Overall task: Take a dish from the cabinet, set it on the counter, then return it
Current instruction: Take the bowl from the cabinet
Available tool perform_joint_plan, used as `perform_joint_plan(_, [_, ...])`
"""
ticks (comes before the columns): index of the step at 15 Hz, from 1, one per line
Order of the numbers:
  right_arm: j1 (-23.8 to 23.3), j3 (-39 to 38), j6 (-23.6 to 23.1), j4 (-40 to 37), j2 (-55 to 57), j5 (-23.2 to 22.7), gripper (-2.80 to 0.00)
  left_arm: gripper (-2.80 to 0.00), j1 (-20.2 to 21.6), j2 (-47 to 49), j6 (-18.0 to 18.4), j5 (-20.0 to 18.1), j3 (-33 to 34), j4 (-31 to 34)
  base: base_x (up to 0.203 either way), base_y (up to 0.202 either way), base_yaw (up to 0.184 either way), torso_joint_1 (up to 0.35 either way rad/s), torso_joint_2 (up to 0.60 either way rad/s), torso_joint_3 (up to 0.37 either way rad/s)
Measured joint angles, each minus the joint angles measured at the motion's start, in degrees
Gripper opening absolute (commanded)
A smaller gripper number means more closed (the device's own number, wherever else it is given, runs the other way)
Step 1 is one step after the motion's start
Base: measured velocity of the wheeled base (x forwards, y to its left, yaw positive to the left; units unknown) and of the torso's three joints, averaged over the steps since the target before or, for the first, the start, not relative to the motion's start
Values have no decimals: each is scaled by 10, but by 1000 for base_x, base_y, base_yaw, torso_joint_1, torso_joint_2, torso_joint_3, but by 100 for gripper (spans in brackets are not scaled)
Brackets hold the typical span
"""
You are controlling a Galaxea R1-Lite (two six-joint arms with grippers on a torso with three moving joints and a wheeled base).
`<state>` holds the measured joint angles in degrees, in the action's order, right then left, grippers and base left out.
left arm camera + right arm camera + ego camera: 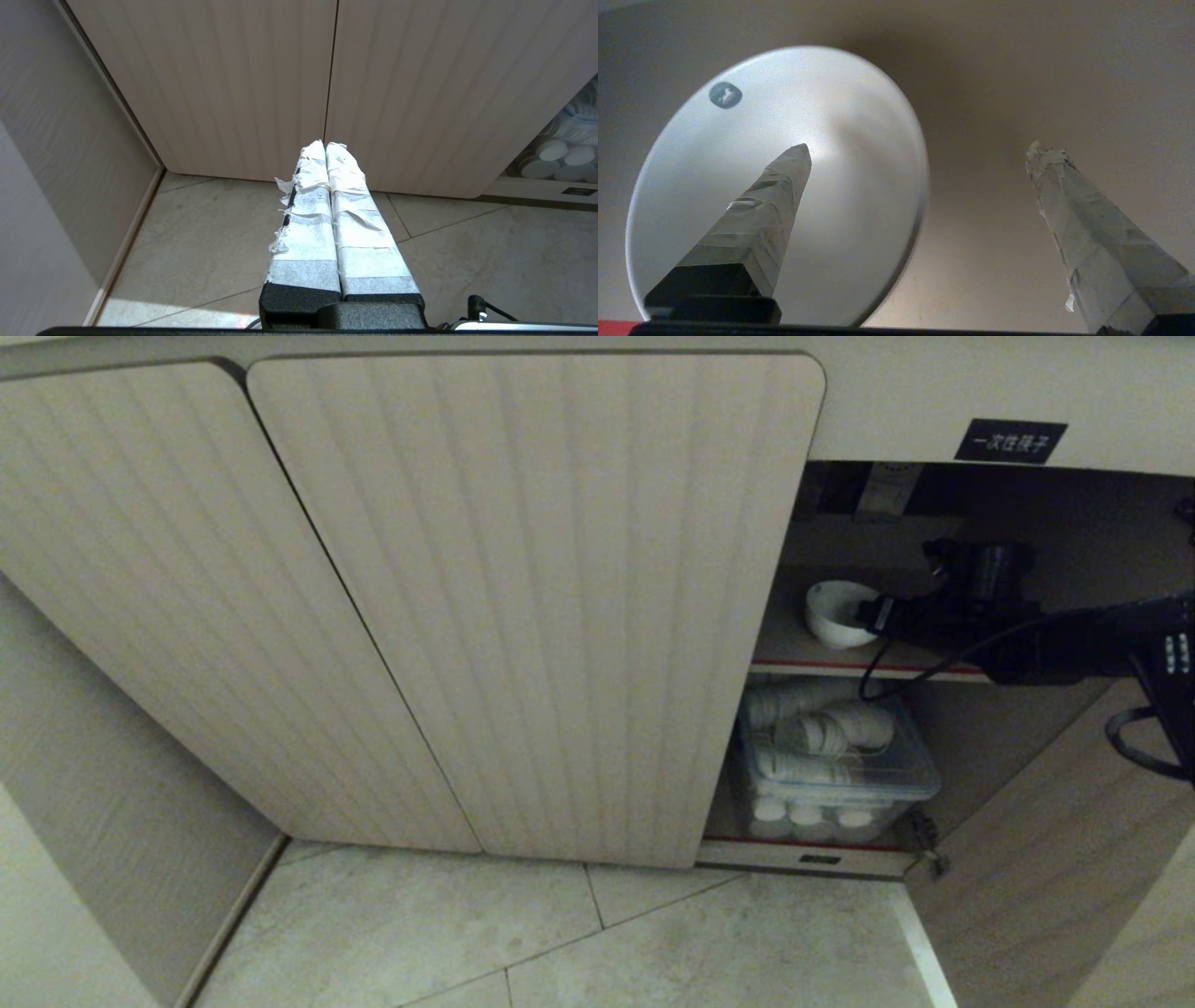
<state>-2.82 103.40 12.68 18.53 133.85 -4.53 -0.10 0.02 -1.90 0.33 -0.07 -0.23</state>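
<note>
The black right end effector (873, 614) is dark and hard to make out at the right of the head view. It is wide open, one taped finger (770, 205) inside the small round white bowl (837, 612). The bowl sits on the red-edged shelf (822, 665) of the beige ribbed cabinet (523, 597). The left end effector (325, 145) is closed.

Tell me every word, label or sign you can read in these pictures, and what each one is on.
"一次性筷子": white characters on the small black label on the beige cabinet's top rail.
Small black tag on the cabinet's bottom edge: too small to read.
Round grey-blue mark inside the small white ceramic bowl: a pale figure, no readable words.
</note>
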Motion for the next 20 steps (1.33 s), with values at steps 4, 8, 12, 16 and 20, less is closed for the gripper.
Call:
perform_joint_plan(4, [7,16,1,-5,2,-1,0,-280,0,0,0,0,0,0,0,0,0,0,0,0])
perform_joint_plan(8, [14,38,1,-29,6,-11,0,-280,0,0,0,0,0,0,0,0,0,0,0,0])
perform_joint_plan(12, [15,75,-7,-63,14,-11,0,-280,0,0,0,0,0,0,0,0,0,0,0,0])
perform_joint_plan(16, [15,81,-25,-86,16,-13,0,-280,0,0,0,0,0,0,0,0,0,0,0,0])
perform_joint_plan(20, [11,82,-47,-108,12,-42,0,-280,0,0,0,0,0,0,0,0,0,0,0,0])
